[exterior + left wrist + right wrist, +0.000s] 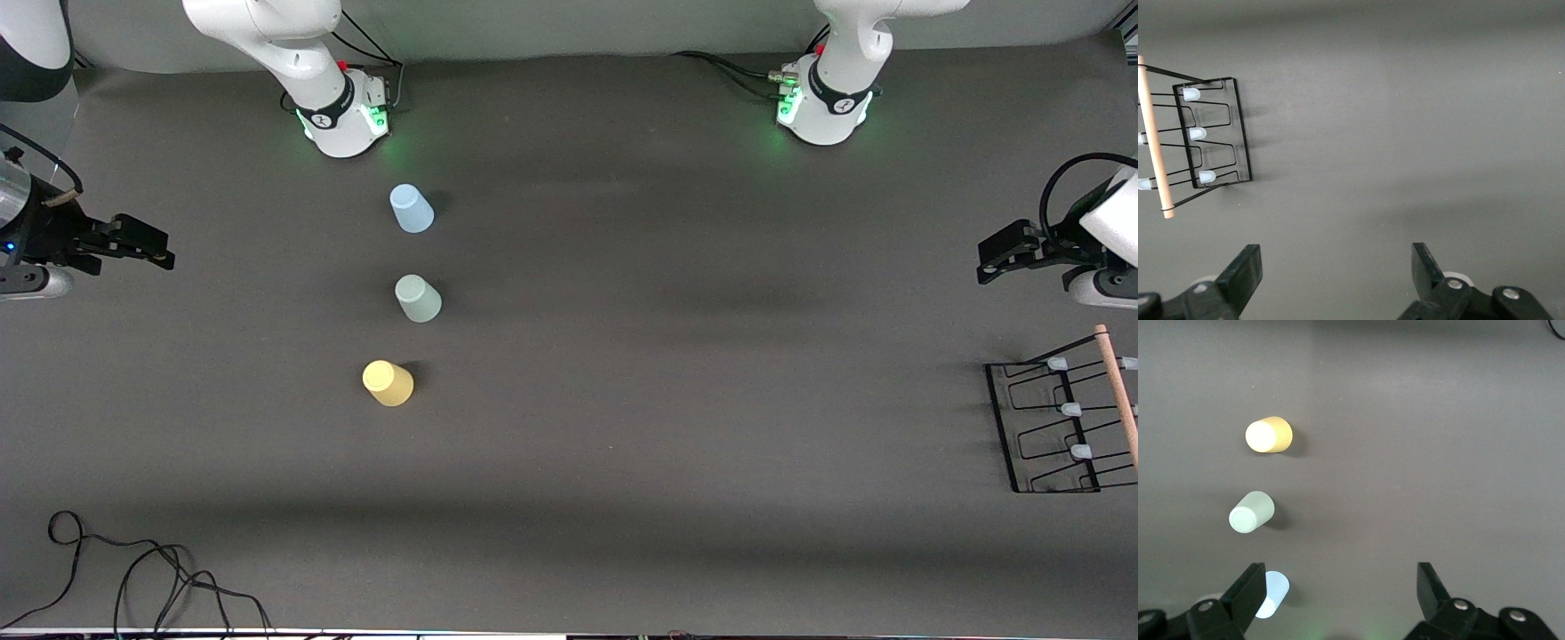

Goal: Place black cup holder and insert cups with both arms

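Observation:
Three cups stand in a row on the dark table toward the right arm's end, each with a closed flat top: light blue [412, 209] farthest from the front camera, grey-green [418, 299] in the middle, yellow [388, 383] nearest. The right wrist view shows the yellow [1269, 435], grey-green [1251, 512] and light blue [1273, 593] cups. The black cup holder [1058, 427] with its wooden rod rests at the left arm's end, also in the left wrist view [1211, 140]. My left gripper [989, 260] [1337, 267] is open and empty above the table beside the holder. My right gripper [160, 253] [1341, 587] is open and empty, apart from the cups.
The two arm bases [347, 116] [822, 107] stand along the table's farthest edge. Loose black cables [133, 569] lie by the edge nearest the front camera at the right arm's end. Bare table [693, 356] lies between the cups and the holder.

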Action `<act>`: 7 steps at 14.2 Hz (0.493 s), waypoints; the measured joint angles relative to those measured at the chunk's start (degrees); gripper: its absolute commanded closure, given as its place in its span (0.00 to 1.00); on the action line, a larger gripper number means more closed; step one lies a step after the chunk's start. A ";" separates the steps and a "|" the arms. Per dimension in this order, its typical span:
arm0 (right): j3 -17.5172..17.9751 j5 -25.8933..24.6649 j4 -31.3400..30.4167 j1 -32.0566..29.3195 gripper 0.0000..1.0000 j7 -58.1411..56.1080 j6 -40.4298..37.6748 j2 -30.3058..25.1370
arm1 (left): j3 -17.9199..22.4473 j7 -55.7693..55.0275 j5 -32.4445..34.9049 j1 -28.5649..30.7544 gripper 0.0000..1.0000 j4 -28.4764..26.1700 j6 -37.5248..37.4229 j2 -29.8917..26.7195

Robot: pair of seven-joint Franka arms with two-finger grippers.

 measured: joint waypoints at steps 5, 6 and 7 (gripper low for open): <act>0.08 0.00 0.02 0.95 0.00 0.25 0.00 0.40 | 0.46 0.55 0.00 0.93 0.00 0.00 0.86 0.17; 0.03 0.00 0.05 0.94 0.00 0.25 0.00 0.40 | 0.57 1.10 0.00 1.50 0.00 0.04 1.19 0.32; 0.02 0.00 0.06 0.93 0.00 0.25 0.00 0.40 | 0.64 1.44 0.00 2.29 0.00 0.19 1.62 0.63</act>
